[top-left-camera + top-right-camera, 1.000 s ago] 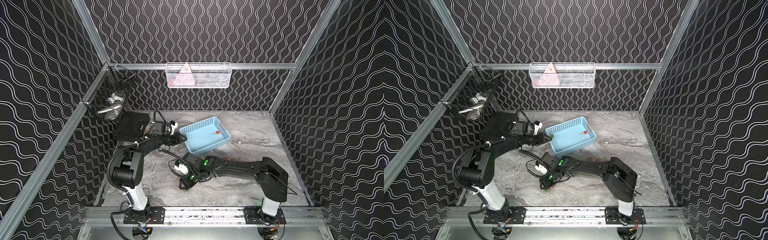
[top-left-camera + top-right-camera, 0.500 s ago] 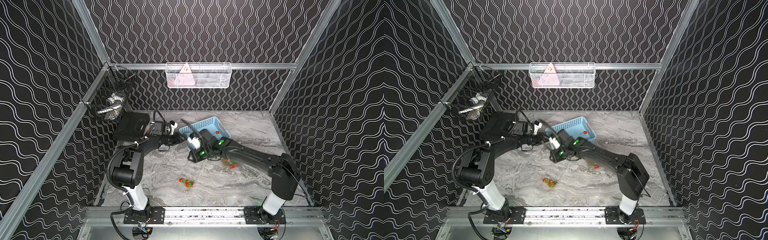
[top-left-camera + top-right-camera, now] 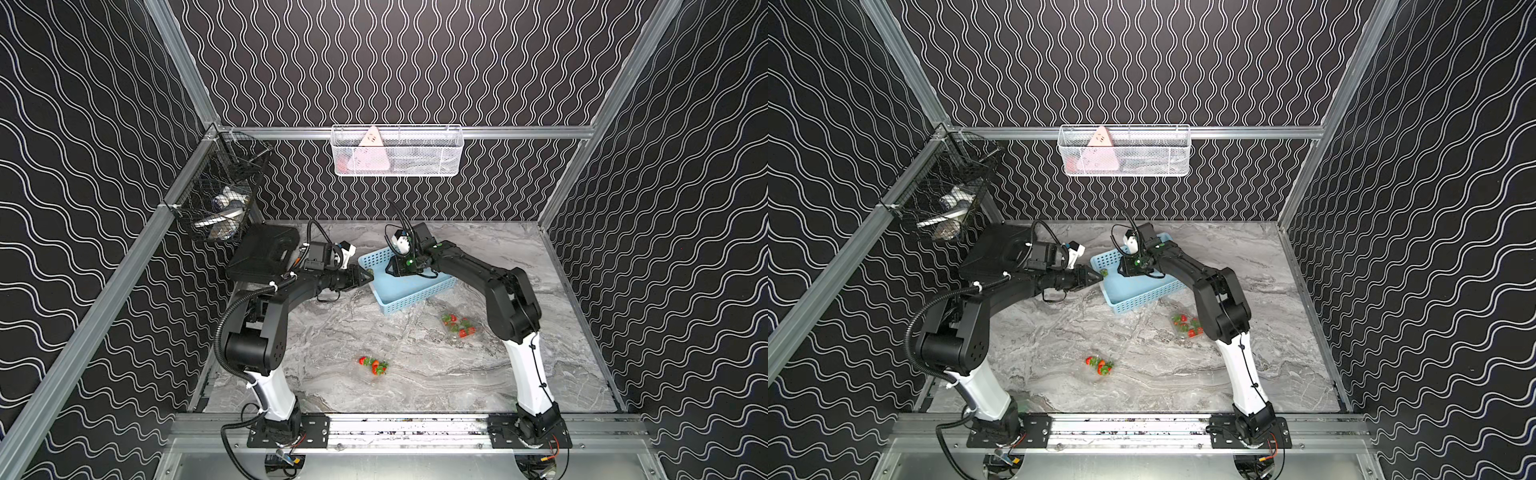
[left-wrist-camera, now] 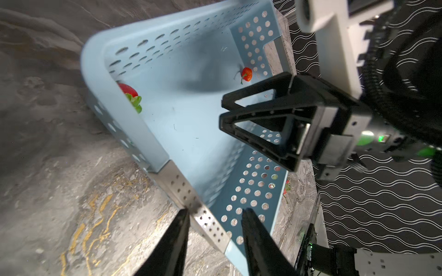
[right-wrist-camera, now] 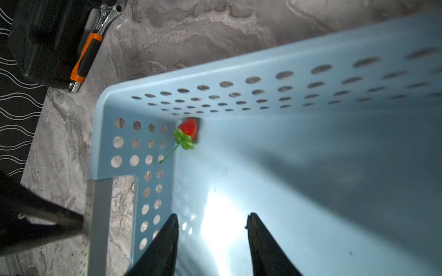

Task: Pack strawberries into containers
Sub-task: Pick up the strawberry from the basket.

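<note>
Strawberries (image 3: 374, 365) clustered near-centre on the table (image 3: 332, 386), another cluster (image 3: 457, 326) farther right, left fingers (image 4: 177, 239) part open at the blue basket's left end wall, right fingers (image 5: 165, 243) spread and empty over the basket floor, one strawberry (image 5: 189, 130) beyond their tips in the far-left corner

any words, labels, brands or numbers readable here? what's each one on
No text can be read in any view.
Pink triangular card in the white wire basket: a few dark marks, too small to read.
Orange-handled wrench, black case, blue basket: no lettering visible.
</note>
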Available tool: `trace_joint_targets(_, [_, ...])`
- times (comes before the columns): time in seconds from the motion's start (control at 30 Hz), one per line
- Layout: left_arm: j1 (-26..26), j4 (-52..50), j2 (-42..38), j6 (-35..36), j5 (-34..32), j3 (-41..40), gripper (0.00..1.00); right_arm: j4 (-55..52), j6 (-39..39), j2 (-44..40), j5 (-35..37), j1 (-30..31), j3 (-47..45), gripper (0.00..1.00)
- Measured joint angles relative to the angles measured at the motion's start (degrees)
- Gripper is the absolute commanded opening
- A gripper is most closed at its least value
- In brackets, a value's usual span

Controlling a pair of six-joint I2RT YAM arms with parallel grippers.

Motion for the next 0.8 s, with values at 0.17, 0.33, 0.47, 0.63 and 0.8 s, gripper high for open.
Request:
trace_joint_targets(0.17, [0.0,-0.7,1.46,0.55,0.17,0.61,0.37,0.26,-0.2,5.77,-2.8,0.02,5.44,0.51])
trace_joint_targets(0.33, [0.0,-0.74,2.75,0.87,0.37,0.98,0.35,1.16,-0.2,9.62,-5.09,0.37,8.55,0.52])
trace_joint_targets(0.47, [0.0,-0.74,3.21,0.96,0.76,1.05,0.34,4.76,0.15,11.91,-7.91,0.7,10.29,0.53])
trace_joint_targets(0.63, [-0.02,-0.72,3.72,1.05,1.25,1.38,0.33,6.8,1.33,13.99,-9.18,1.25,12.72,0.53])
trace_joint_targets(0.8, [-0.02,-0.83,3.76,1.03,1.38,1.49,0.33,5.99,0.04,16.17,-7.56,2.45,16.37,0.53])
